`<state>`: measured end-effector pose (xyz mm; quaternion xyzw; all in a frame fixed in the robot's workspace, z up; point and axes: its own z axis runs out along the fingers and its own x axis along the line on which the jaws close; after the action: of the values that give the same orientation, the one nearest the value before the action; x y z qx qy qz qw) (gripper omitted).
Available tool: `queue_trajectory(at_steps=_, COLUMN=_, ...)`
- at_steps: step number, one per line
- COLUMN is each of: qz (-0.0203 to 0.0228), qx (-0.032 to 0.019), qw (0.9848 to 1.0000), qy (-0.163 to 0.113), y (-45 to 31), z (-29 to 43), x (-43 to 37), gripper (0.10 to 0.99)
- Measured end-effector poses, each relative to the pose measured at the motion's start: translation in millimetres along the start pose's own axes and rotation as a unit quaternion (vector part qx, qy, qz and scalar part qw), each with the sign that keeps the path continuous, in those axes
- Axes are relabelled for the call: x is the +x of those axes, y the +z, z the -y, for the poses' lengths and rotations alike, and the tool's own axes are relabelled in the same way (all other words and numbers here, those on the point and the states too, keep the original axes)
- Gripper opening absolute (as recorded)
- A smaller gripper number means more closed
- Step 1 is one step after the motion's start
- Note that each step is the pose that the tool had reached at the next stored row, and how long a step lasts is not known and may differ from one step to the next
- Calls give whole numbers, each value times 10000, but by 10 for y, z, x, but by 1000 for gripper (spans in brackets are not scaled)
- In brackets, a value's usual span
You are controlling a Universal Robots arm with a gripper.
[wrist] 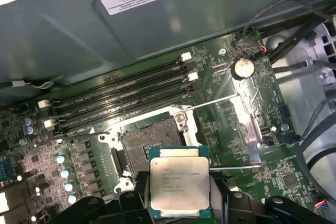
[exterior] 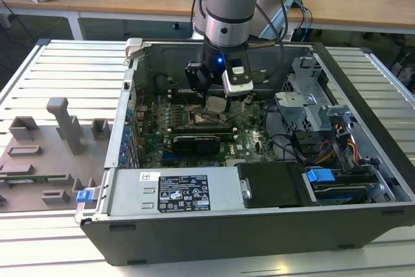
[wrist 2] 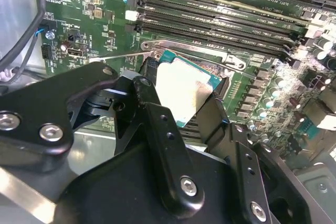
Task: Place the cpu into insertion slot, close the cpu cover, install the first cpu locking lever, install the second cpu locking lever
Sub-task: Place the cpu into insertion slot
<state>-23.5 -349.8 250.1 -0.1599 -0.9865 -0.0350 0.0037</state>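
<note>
My gripper (exterior: 217,103) is inside the open computer case, shut on the cpu (wrist: 178,184), a silver square with a green rim. In both wrist views the black fingers (wrist 2: 153,116) press on two opposite edges of the chip. The cpu hangs a little above the motherboard, beside the insertion slot (wrist: 149,142) and partly overlapping its edge; the slot's dark pin recess lies open. The cpu cover (wrist: 256,135) stands tipped up at one side of the slot. Two thin wire locking levers (wrist: 210,104) are swung away from the slot.
Long black memory slots (wrist: 121,103) run along one side of the slot, and a coin battery (wrist: 243,67) sits by the cables. A graphics card (exterior: 198,142), power supply (exterior: 175,192) and drive cage (exterior: 311,105) crowd the case. A grey fixture plate (exterior: 45,154) lies at the exterior view's left.
</note>
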Motion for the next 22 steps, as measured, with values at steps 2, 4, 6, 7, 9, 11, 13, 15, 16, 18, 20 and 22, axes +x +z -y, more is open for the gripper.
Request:
queue_trajectory(at_steps=2, qz=5, qx=-1, qw=10000, qy=78, y=1, z=0, x=0, gripper=541)
queue_trajectory(at_steps=4, qz=13, qx=-4, qw=9998, qy=184, y=1, z=0, x=0, gripper=541)
queue_trajectory(at_steps=6, qz=20, qx=-6, qw=9995, qy=300, y=2, z=0, x=0, gripper=541)
queue_trajectory(at_steps=7, qz=25, qx=-7, qw=9993, qy=369, y=2, z=0, x=0, gripper=541)
queue_trajectory(at_steps=9, qz=31, qx=-8, qw=9990, qy=452, y=2, z=0, x=0, gripper=541)
queue_trajectory(at_steps=11, qz=43, qx=-12, qw=9980, qy=632, y=4, z=0, x=0, gripper=541)
queue_trajectory(at_steps=13, qz=55, qx=-15, qw=9967, qy=807, y=5, z=0, x=0, gripper=541)
queue_trajectory(at_steps=15, qz=67, qx=-19, qw=9951, qy=990, y=6, z=0, x=0, gripper=541)
queue_trajectory(at_steps=16, qz=76, qx=-21, qw=9937, qy=1115, y=7, z=0, x=0, gripper=541)
queue_trajectory(at_steps=18, qz=86, qx=-24, qw=9920, qy=1258, y=8, z=1, x=0, gripper=541)
queue_trajectory(at_steps=20, qz=93, qx=-26, qw=9907, qy=1358, y=9, z=1, x=0, gripper=541)
queue_trajectory(at_steps=22, qz=99, qx=-27, qw=9894, qy=1449, y=10, z=1, x=0, gripper=541)
